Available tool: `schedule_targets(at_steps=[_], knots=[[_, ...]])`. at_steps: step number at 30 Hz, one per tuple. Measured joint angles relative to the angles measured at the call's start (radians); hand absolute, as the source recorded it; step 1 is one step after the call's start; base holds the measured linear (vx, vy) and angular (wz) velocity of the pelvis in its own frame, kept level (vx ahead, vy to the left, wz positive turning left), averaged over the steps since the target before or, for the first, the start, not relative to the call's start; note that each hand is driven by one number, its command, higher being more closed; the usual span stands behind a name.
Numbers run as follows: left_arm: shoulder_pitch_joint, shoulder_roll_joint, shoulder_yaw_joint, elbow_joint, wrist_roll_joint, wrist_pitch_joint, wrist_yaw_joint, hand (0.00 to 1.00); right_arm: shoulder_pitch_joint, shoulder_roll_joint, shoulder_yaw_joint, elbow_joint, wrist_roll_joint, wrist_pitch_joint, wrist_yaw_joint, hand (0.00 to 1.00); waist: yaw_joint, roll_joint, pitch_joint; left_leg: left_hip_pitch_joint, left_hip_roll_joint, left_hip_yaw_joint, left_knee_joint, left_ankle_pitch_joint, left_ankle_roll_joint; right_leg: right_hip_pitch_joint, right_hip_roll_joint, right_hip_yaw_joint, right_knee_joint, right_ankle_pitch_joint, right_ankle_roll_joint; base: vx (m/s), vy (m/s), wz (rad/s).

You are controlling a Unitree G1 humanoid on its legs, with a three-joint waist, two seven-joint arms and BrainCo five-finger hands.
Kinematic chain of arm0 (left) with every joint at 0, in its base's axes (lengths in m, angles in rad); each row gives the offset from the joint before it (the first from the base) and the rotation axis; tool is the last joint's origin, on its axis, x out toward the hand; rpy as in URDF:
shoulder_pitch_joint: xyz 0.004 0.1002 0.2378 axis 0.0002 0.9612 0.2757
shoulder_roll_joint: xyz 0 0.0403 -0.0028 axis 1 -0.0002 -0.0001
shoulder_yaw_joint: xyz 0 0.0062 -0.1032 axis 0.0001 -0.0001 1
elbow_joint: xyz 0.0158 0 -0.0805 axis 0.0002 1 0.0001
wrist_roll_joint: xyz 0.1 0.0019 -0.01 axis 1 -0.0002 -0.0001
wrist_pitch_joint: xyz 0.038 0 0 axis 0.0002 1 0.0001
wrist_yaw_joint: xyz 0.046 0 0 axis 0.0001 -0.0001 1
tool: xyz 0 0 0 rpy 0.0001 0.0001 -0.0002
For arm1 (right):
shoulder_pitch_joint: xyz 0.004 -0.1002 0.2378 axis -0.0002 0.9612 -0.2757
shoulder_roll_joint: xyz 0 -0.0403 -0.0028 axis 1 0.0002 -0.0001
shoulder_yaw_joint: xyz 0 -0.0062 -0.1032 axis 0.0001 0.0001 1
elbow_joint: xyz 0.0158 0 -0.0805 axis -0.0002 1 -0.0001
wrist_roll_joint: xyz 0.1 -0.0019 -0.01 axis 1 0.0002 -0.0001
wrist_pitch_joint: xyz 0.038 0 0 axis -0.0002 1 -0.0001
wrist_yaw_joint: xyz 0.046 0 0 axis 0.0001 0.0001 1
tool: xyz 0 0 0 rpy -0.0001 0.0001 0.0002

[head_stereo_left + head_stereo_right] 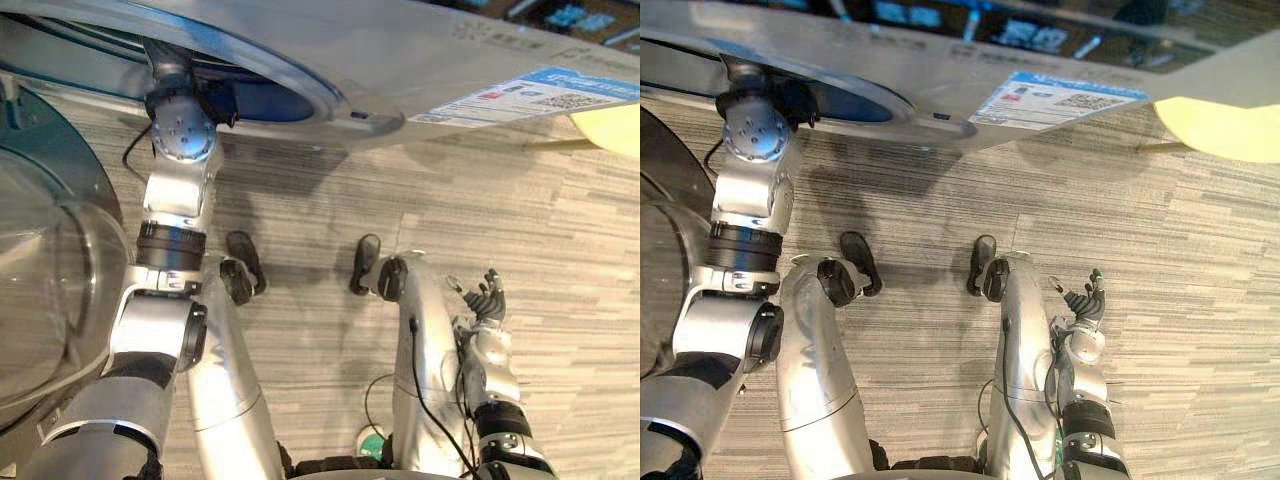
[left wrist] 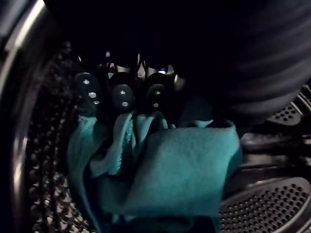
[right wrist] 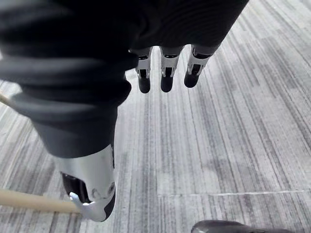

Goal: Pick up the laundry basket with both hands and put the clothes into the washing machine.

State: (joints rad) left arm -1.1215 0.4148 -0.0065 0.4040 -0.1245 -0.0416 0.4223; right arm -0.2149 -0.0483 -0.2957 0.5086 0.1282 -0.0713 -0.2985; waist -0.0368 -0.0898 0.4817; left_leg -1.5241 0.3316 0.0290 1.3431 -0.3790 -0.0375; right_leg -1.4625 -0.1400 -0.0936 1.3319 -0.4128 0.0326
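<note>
My left arm reaches up into the round opening point(image 1: 262, 98) of the silver washing machine point(image 1: 420, 60). Inside the dark drum, my left hand point(image 2: 121, 94) has its dark fingertips curled on a bunched teal cloth point(image 2: 175, 174), which hangs down from them against the perforated drum wall point(image 2: 272, 204). The thumb is hidden. My right hand point(image 1: 488, 300) hangs low beside me over the floor, holding nothing, its fingers point(image 3: 165, 73) straight and relaxed. A pale yellow round-topped stool or table stands on the floor at the far right, by the machine's front.
The washer's glass door point(image 1: 40, 290) stands swung open on my left, close to my left arm. Grey striped flooring point(image 1: 520, 230) stretches between me and the machine. A pale beige bar point(image 3: 29, 200) lies low beside my right wrist.
</note>
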Motion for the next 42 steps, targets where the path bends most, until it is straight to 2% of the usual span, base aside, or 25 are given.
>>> schedule_targets(at_steps=[7, 10, 11, 15, 18, 22, 24, 25, 27, 28, 29, 31, 33, 35, 36, 38, 40, 42], knots=[[-0.101, 0.006, 0.011, 0.044, 0.066, 0.037, 0.085, 0.00, -0.001, -0.008, 0.001, 0.018, 0.010, -0.019, 0.001, 0.00, 0.000, -0.002, -0.002, -0.033, -0.005, -0.022, -0.005, 0.018, -0.002, -0.014, -0.003, -0.018, -0.003, 0.005, -0.010, 0.00, -0.005, 0.02], [-0.151, 0.019, 0.009, 0.044, 0.140, 0.061, 0.082, 0.00, -0.001, -0.016, 0.001, 0.020, 0.020, -0.019, 0.005, 0.00, -0.001, -0.002, -0.002, -0.048, -0.020, -0.029, -0.019, 0.038, -0.009, -0.025, -0.015, -0.031, -0.003, 0.009, -0.017, 0.00, -0.022, 0.15], [-0.175, 0.027, 0.009, 0.052, 0.223, 0.084, 0.080, 0.00, -0.001, -0.018, 0.000, 0.023, 0.021, -0.020, 0.013, 0.00, -0.001, -0.003, -0.002, -0.051, -0.025, -0.034, -0.024, 0.047, -0.010, -0.025, -0.019, -0.038, -0.003, 0.011, -0.019, 0.00, -0.018, 0.11], [-0.205, 0.034, 0.008, 0.079, 0.384, 0.137, 0.055, 0.00, -0.001, -0.022, 0.000, 0.027, 0.028, -0.030, 0.028, 0.00, 0.002, -0.004, -0.003, -0.050, -0.037, -0.042, -0.043, 0.069, -0.018, -0.024, -0.023, -0.044, -0.004, 0.014, -0.026, -0.01, -0.029, 0.12], [-0.204, 0.035, 0.011, 0.079, 0.418, 0.158, 0.025, 0.00, -0.001, -0.022, 0.000, 0.027, 0.029, -0.031, 0.046, 0.00, 0.004, -0.004, -0.003, -0.049, -0.041, -0.052, -0.053, 0.085, -0.020, -0.017, -0.030, -0.058, -0.005, 0.020, -0.036, -0.01, -0.027, 0.09], [-0.133, 0.026, 0.028, 0.054, 0.421, 0.162, -0.004, 0.00, -0.005, -0.019, 0.002, 0.026, 0.029, -0.030, 0.059, 0.00, 0.004, -0.006, -0.004, -0.002, -0.049, -0.065, -0.079, 0.093, -0.030, 0.034, -0.034, -0.073, -0.018, 0.018, -0.042, -0.01, -0.034, 0.12], [-0.007, 0.015, 0.082, -0.013, 0.380, 0.141, -0.011, 0.00, -0.006, -0.021, 0.004, 0.025, 0.029, -0.027, 0.060, 0.00, 0.007, -0.005, -0.009, 0.046, -0.050, -0.061, -0.116, 0.098, -0.036, 0.077, -0.032, -0.079, -0.048, 0.020, -0.047, -0.01, -0.063, 0.09], [0.102, 0.001, 0.120, -0.055, 0.300, 0.114, -0.017, 0.00, 0.003, -0.019, 0.010, 0.026, 0.028, -0.016, 0.060, 0.00, 0.010, -0.005, -0.035, 0.064, -0.049, -0.062, -0.143, 0.104, -0.043, 0.097, -0.029, -0.091, -0.074, 0.022, -0.050, 0.00, -0.049, 0.04], [0.219, -0.025, 0.140, -0.088, 0.215, 0.092, -0.031, 0.00, 0.021, -0.018, 0.020, 0.026, 0.028, -0.004, 0.060, 0.00, 0.019, -0.004, -0.075, 0.076, -0.051, -0.063, -0.173, 0.112, -0.049, 0.112, -0.028, -0.102, -0.096, 0.022, -0.052, 0.03, -0.050, 0.12], [0.337, -0.061, 0.152, -0.112, 0.143, 0.074, -0.049, 0.00, 0.027, -0.013, 0.026, 0.026, 0.027, 0.014, 0.062, 0.00, 0.032, -0.004, -0.083, 0.119, -0.052, -0.064, -0.200, 0.125, -0.054, 0.157, -0.029, -0.113, -0.119, 0.022, -0.057, 0.06, -0.045, 0.16], [0.359, -0.069, 0.154, -0.119, 0.132, 0.074, -0.053, 0.00, 0.027, -0.011, 0.029, 0.026, 0.027, 0.016, 0.064, 0.00, 0.034, -0.004, -0.083, 0.129, -0.053, -0.064, -0.206, 0.126, -0.056, 0.167, -0.029, -0.115, -0.122, 0.021, -0.058, 0.07, -0.049, 0.21], [0.575, -0.160, 0.154, -0.169, 0.016, 0.063, -0.101, 0.00, 0.028, 0.014, 0.061, 0.025, 0.017, 0.045, 0.069, 0.00, 0.059, -0.002, -0.090, 0.234, -0.063, -0.061, -0.276, 0.142, -0.067, 0.274, -0.032, -0.135, -0.180, 0.019, -0.061, 0.09, -0.062, 0.29], [0.694, -0.205, 0.153, -0.191, -0.044, 0.051, -0.137, 0.00, 0.028, 0.024, 0.065, 0.024, 0.016, 0.059, 0.083, 0.00, 0.065, -0.002, -0.091, 0.307, -0.073, -0.057, -0.329, 0.151, -0.071, 0.348, -0.036, -0.145, -0.222, 0.018, -0.061, 0.09, -0.055, 0.29], [0.831, -0.247, 0.130, -0.198, -0.081, 0.046, -0.169, 0.00, 0.054, 0.026, 0.067, 0.015, 0.014, 0.070, 0.085, 0.00, 0.081, 0.000, -0.107, 0.397, -0.080, -0.055, -0.389, 0.157, -0.076, 0.439, -0.036, -0.159, -0.275, 0.018, -0.060, 0.10, -0.059, 0.32], [0.935, -0.267, 0.111, -0.198, -0.103, 0.044, -0.204, 0.00, 0.079, 0.026, 0.075, 0.014, -0.007, 0.082, 0.087, 0.00, 0.083, 0.001, -0.115, 0.490, -0.094, -0.051, -0.455, 0.169, -0.074, 0.534, -0.040, -0.172, -0.330, 0.019, -0.055, 0.12, -0.066, 0.41], [1.021, -0.277, 0.093, -0.194, -0.110, 0.044, -0.235, 0.00, 0.112, 0.024, 0.096, 0.010, -0.022, 0.083, 0.089, 0.00, 0.084, 0.001, -0.127, 0.582, -0.106, -0.047, -0.522, 0.182, -0.077, 0.626, -0.039, -0.184, -0.388, 0.024, -0.050, 0.12, -0.055, 0.32], [1.098, -0.282, 0.074, -0.150, -0.106, 0.045, -0.276, 0.00, 0.156, 0.024, 0.119, 0.009, -0.030, 0.089, 0.095, 0.00, 0.090, 0.002, -0.172, 0.681, -0.109, -0.026, -0.600, 0.196, -0.078, 0.715, -0.037, -0.187, -0.459, 0.036, -0.040, 0.14, -0.030, 0.11], [1.143, -0.313, 0.079, -0.040, -0.090, 0.049, -0.299, 0.00, 0.195, 0.023, 0.139, 0.018, -0.054, 0.096, 0.106, 0.00, 0.103, 0.018, -0.195, 0.849, -0.118, 0.006, -0.715, 0.215, -0.078, 0.870, -0.030, -0.189, -0.575, 0.065, -0.025, 0.15, 0.018, -0.01]])
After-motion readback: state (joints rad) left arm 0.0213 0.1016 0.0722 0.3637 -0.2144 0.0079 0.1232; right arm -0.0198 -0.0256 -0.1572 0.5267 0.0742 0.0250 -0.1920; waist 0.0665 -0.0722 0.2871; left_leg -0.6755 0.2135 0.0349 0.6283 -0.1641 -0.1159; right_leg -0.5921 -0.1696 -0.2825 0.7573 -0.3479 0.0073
